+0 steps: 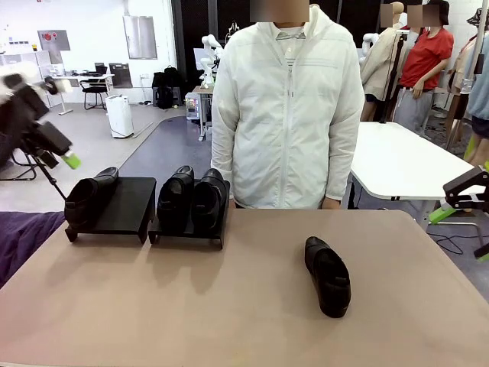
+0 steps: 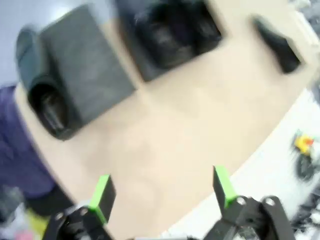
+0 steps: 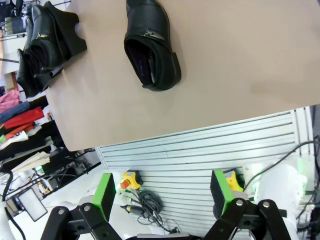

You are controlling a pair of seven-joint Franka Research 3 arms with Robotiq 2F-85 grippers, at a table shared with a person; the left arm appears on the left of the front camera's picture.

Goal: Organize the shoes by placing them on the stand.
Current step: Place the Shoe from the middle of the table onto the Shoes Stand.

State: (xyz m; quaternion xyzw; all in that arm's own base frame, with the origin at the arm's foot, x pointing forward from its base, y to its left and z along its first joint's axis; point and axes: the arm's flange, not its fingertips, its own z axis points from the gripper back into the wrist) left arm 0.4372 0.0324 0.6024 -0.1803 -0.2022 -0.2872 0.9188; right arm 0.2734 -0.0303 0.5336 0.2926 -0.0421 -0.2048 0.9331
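Beige table point(image 1: 229, 306) in an open workroom. Four glossy black leather loafers: three on two black stands point(image 1: 122, 206), one point(image 1: 327, 275) loose. Both grippers' fingers wide, empty.

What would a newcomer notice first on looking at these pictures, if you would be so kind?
Probably the lone black shoe lying on the tan table, right of centre, apart from the rest. Next, the two black stands at the far left edge: the left stand carries one shoe, the right stand a pair. A person in a white jacket stands just behind the table.
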